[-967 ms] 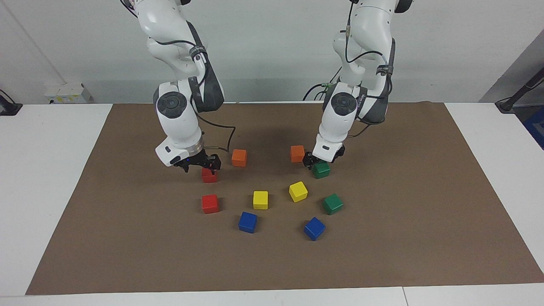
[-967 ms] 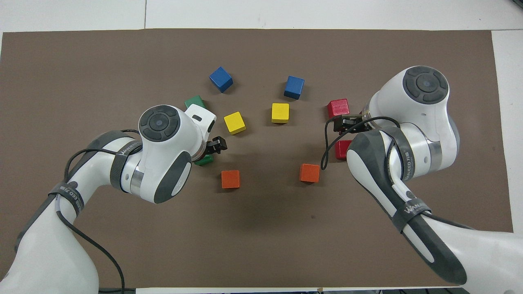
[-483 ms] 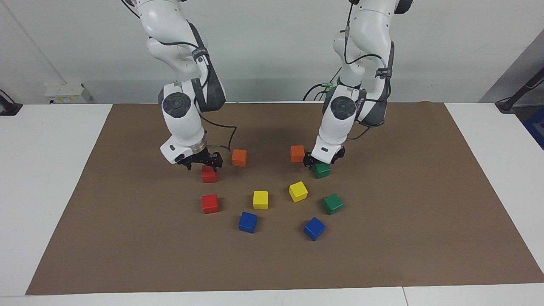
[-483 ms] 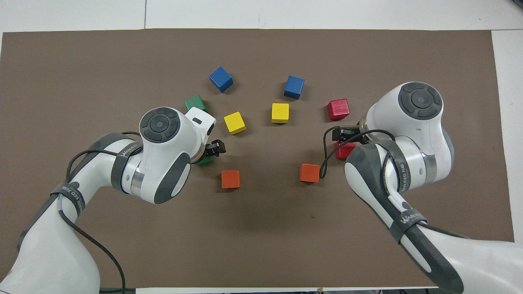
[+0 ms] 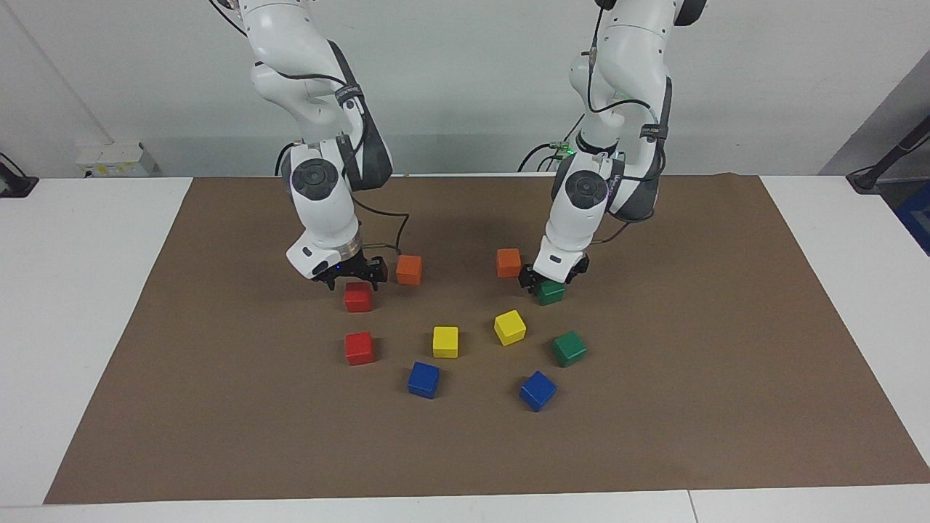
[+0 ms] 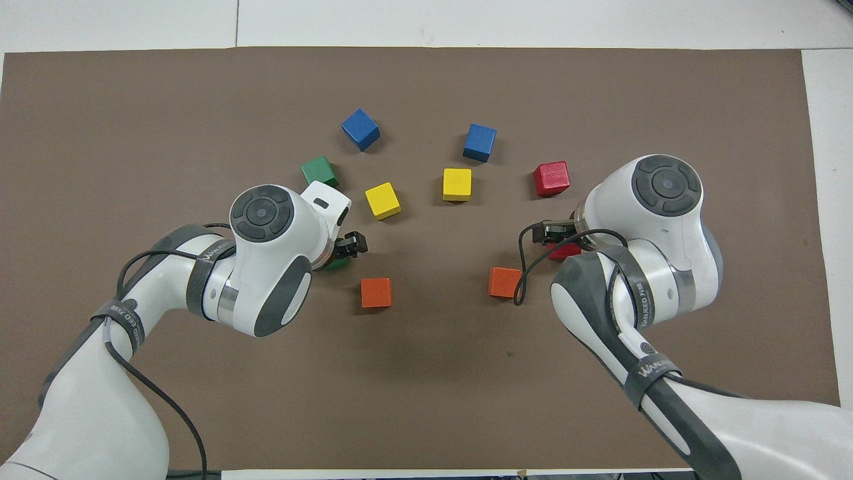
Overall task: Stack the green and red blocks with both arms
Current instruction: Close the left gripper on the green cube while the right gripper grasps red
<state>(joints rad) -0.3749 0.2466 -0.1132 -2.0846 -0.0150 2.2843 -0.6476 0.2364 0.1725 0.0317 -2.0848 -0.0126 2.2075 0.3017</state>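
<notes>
The right claw sits low over a small bright red cube; the left claw sits over a small dark green cube. Both are wide open. A crooked pinch could knock a cube away across the brown desk mat.

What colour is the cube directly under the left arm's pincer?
Dark green: the cube sits under the left pincer, clearest in the facing view.

Two dark green cubes and two bright red cubes sit flat on the desk. One red cube lies under the right hand, the other red cube farther out. One green cube sits under the left hand, the other green cube farther out.
</notes>
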